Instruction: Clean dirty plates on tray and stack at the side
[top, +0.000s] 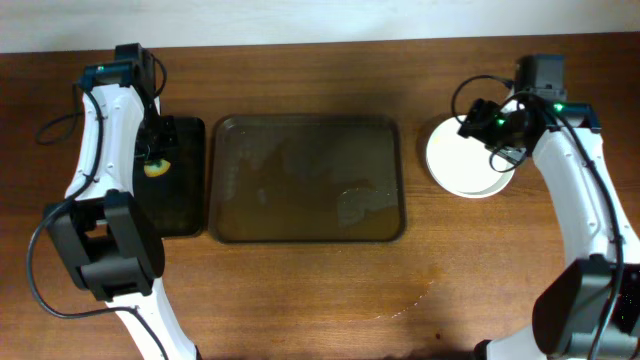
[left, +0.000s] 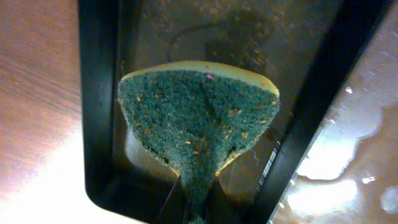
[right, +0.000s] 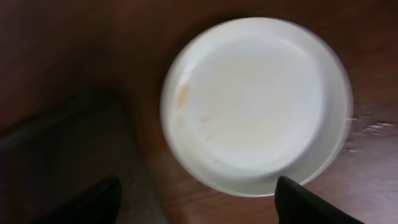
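White plates (right: 255, 102) are being seen stacked on the surface (top: 300, 290), right of the brown tray (top: 300, 125). They are being judged hard, slippery and easy to break, with the rim the best place to hold. The right pincer (right: 198, 196) is being held wide open above them. The left pincer (left: 198, 208) is being squeezed closed on a green sponge (left: 199, 124).

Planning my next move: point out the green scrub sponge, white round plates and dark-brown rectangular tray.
green scrub sponge (left: 199, 118), left wrist view, middle of scouring face.
white round plates (right: 255, 99), right wrist view, top plate's centre.
dark-brown rectangular tray (top: 300, 165), overhead view, bare floor.
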